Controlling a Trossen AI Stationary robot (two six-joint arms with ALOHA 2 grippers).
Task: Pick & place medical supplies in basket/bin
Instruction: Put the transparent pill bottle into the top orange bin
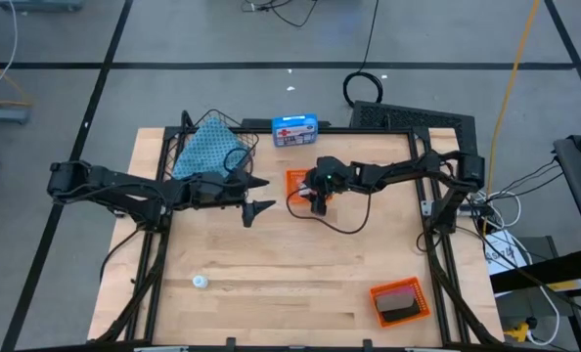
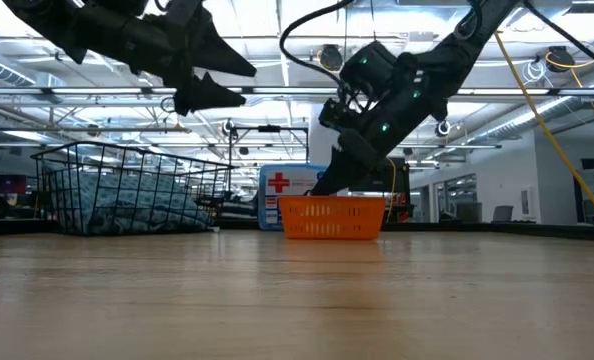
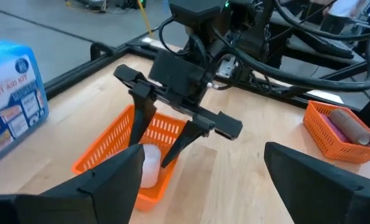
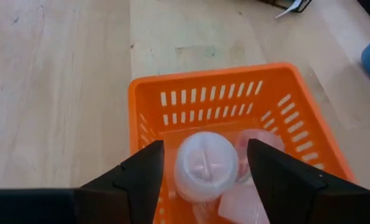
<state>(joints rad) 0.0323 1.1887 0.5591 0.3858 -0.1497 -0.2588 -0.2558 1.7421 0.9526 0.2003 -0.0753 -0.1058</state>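
The right pincer (image 4: 200, 168) reaches into the orange tray (image 4: 191, 93) near the tabletop's far edge, fingers parted around a white vial (image 4: 207, 165) without clamping it. Closing off-centre could squirt it aside. The left pincer (image 1: 254, 196) hangs wide beside the basket (image 1: 188, 147).

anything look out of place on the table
One white vial lies alone on the bare wood near the front left, far from the basket and from the orange tray where the other vials sit.
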